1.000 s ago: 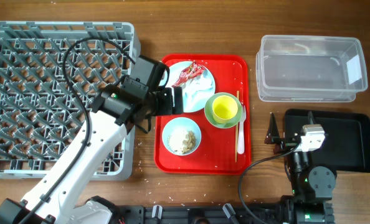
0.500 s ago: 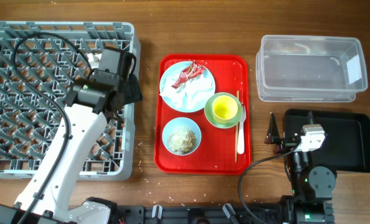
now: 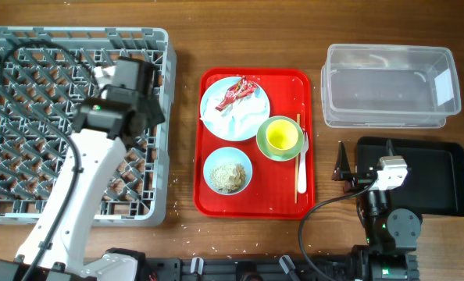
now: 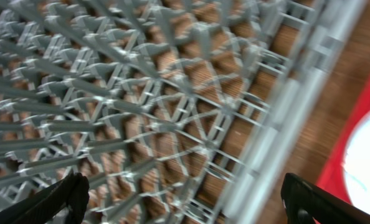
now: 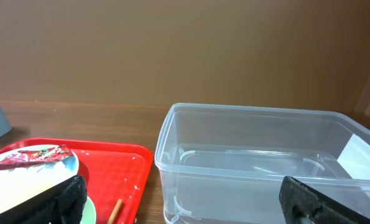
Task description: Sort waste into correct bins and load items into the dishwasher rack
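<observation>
The grey dishwasher rack [image 3: 29, 179] fills the left. My left gripper [image 3: 138, 87] hangs open and empty above its right part; the left wrist view [image 4: 185, 208] shows only lattice [image 4: 172, 112] between the fingers. On the red serving tray [image 3: 290, 199] lie the pale blue plate [image 3: 224, 117] with the red wrapper [image 3: 237, 92] and a white tissue, the yellow cup [image 3: 280, 136] inside the mint-green bowl [image 3: 262, 144], the small white bowl [image 3: 227, 172] with rice scraps, chopsticks [image 3: 298, 129] and the white fork [image 3: 301, 176]. My right gripper [image 3: 344, 164] is open and empty, right of the tray.
The clear tub [image 3: 388, 84] stands at the back right, straight ahead in the right wrist view [image 5: 253, 162]. The black tray [image 3: 443, 176] lies at the front right beside the right arm. White crumbs are scattered on the wood right of the red tray.
My left arm has swung left, from the plate's edge on the red tray to above the rack. It carries nothing. The right arm has not moved.
</observation>
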`<state>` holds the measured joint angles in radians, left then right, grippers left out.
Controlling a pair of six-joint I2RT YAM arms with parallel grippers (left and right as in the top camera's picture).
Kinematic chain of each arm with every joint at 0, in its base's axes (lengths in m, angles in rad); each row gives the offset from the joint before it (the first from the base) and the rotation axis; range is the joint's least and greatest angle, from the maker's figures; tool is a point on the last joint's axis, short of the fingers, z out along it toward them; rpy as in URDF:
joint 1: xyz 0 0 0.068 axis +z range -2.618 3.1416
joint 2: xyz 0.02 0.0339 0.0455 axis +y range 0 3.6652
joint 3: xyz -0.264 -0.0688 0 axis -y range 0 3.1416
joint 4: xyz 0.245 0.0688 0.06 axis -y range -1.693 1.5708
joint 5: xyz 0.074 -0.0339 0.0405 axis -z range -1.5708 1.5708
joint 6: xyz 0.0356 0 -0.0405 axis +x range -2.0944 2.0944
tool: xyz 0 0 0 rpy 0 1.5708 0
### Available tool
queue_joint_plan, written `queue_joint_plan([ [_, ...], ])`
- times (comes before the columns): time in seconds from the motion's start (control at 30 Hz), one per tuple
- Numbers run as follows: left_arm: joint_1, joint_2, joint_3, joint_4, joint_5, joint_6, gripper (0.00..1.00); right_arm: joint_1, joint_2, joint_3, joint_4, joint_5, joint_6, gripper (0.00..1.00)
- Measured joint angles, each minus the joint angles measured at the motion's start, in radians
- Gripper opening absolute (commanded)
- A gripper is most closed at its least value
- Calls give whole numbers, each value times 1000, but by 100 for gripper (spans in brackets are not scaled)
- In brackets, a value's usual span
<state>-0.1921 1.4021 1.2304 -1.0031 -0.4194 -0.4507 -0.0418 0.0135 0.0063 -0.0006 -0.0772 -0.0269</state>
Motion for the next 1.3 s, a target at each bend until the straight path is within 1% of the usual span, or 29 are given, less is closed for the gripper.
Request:
queue_joint_plan([
  [0.07, 62, 0, 0, -10, -3, 0, 100, 0, 0, 0, 3, 0, 0, 100],
  [0.1, 100, 0, 0, -19, -3, 0, 100, 0, 0, 0, 11, -12, 24, 100],
  [0.13, 130, 0, 0, -30, -3, 0, 100, 0, 0, 0, 19, -27, 48, 100],
  [0.17, 171, 0, 0, -38, -3, 0, 100, 0, 0, 0, 34, -71, 121, 100],
  [0.2, 196, 0, 0, -38, -3, 0, 100, 0, 0, 0, 47, -113, 202, 100],
  [0.23, 218, 0, 0, -38, -3, 0, 100, 0, 0, 0, 51, -166, 322, 100],
  [0.27, 247, 0, 0, -38, -3, 0, 100, 0, 0, 0, 47, -239, 521, 100],
  [0.3, 256, 0, 0, -38, -3, 0, 100, 0, 0, 0, 40, -269, 671, 100],
  [0.33, 270, 0, 0, -38, -3, 0, 100, 0, 0, 0, 38, -302, 887, 100],
  [0.37, 277, 0, 0, -38, -3, 0, 100, 0, 1, 0, 62, -328, 1019, 100],
  [0.43, 277, 0, 0, -40, -2, 0, 100, 0, 6, 0, 205, -378, 1139, 100],
  [0.5, 277, 0, 0, -39, 1, 0, 100, 1, 5, 5, 420, -429, 1217, 100],
  [0.53, 277, 0, 0, -39, 1, 0, 100, 2, 5, 12, 438, -437, 1234, 100],
  [0.6, 277, 0, 0, -38, 1, 0, 100, 2, 31, 69, 409, -443, 1231, 100],
  [0.63, 277, 0, 0, -37, 1, 0, 100, 2, 60, 119, 363, -447, 1210, 100],
  [0.73, 277, 0, 0, -39, 1, 0, 100, 2, 222, 322, 219, -479, 1093, 99],
  [0.8, 277, 0, 1, -38, 3, 0, 100, 2, 461, 555, 76, -553, 934, 100],
  [0.87, 277, 0, 2, -40, 5, 0, 100, 5, 632, 720, -65, -608, 826, 100],
  [0.93, 277, 0, 2, -40, 5, 0, 100, 35, 824, 921, -257, -634, 694, 100],
  [0.97, 277, 1, 2, -39, 5, 0, 100, 78, 943, 1046, -391, -628, 605, 100],
  [1.0, 277, 0, 3, -38, 5, 0, 100, 130, 1030, 1139, -515, -598, 526, 100],
  [1.03, 277, 0, 3, -39, 5, 0, 100, 224, 1153, 1267, -658, -510, 452, 100],
  [1.07, 277, 0, 3, -41, 5, 0, 100, 308, 1249, 1357, -716, -425, 395, 100],
  [1.1, 277, 0, 3, -37, 5, 0, 100, 360, 1304, 1411, -764, -359, 370, 100],
  [1.13, 277, 0, 3, -39, 5, 0, 100, 443, 1405, 1492, -815, -240, 330, 100],
  [1.2, 277, 0, 3, -39, 5, 0, 100, 558, 1559, 1601, -843, -80, 290, 100],
  [1.3, 277, 0, 3, -40, 5, 0, 100, 647, 1720, 1666, -759, 22, 286, 100],
])
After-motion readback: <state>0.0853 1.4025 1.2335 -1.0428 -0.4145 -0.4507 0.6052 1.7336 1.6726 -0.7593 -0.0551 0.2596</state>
